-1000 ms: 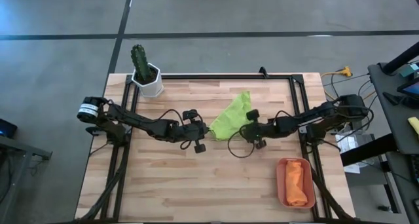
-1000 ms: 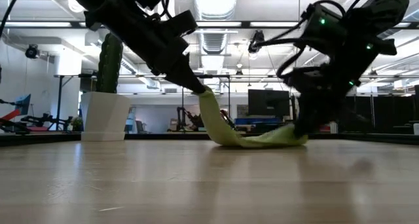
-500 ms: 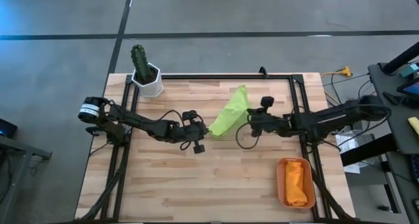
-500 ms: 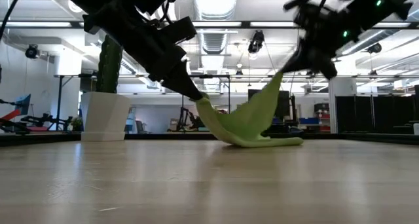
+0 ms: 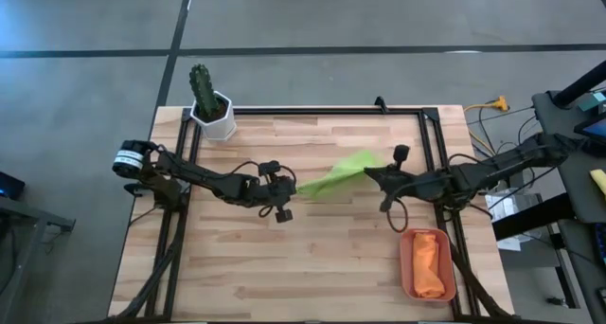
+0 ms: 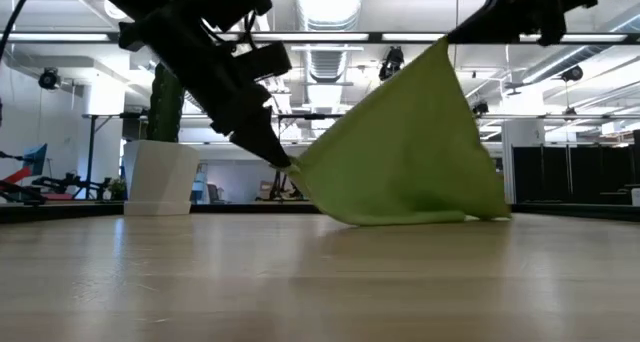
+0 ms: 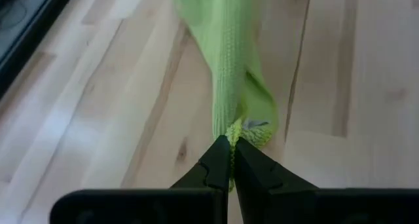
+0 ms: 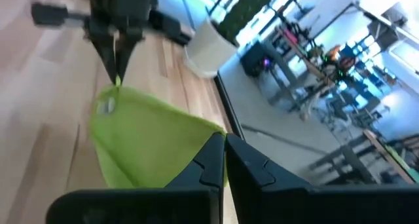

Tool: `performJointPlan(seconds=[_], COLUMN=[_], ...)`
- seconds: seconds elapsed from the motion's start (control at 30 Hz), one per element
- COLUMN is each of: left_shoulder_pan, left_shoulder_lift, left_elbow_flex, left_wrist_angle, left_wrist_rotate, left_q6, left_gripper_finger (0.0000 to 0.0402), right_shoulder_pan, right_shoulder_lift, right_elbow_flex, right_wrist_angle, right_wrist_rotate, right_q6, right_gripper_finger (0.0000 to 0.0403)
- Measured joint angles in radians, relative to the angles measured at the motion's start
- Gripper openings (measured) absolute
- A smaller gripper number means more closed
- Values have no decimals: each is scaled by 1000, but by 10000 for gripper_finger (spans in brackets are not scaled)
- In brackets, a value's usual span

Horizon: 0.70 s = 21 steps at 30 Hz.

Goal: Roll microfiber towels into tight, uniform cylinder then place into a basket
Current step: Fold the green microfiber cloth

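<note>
Low view — right claw (image 6: 447,40) half cut off, pinching lime towel (image 6: 405,147).

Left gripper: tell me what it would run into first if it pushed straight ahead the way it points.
The left gripper, shut on a corner of the lime green microfiber towel, points across the table at the right gripper. It would likely push into that stretched towel first, then the right gripper.

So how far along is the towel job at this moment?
Done: the orange towel lies rolled in the basket. In hand: the left gripper and right gripper each pinch a corner of the green towel, stretched between them. Left: rolling and basketing it.
</note>
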State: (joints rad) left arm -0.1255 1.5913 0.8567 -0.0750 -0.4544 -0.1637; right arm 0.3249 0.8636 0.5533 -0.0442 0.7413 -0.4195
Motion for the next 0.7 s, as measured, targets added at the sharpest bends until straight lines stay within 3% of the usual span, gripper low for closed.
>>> performJointPlan(seconds=[0.27, 0.53, 0.7], left_shoulder_pan=[-104, -278, -395], left_shoulder_lift=[-26, -36, -36], left_elbow_flex=[29, 91, 117], left_wrist_angle=[-12, -11, 52], left_wrist_rotate=[8, 9, 8], left_q6=[-15, -14, 24], left_gripper_finger=[0, 0, 0], right_shoulder_pan=[59, 146, 239], right_shoulder_lift=[-8, 0, 5], right_elbow_flex=[0, 20, 48], right_wrist_angle=[79, 175, 216], right_wrist_rotate=[0, -16, -108], right_q6=[-66, -153, -157], right_gripper_finger=[9, 9, 9])
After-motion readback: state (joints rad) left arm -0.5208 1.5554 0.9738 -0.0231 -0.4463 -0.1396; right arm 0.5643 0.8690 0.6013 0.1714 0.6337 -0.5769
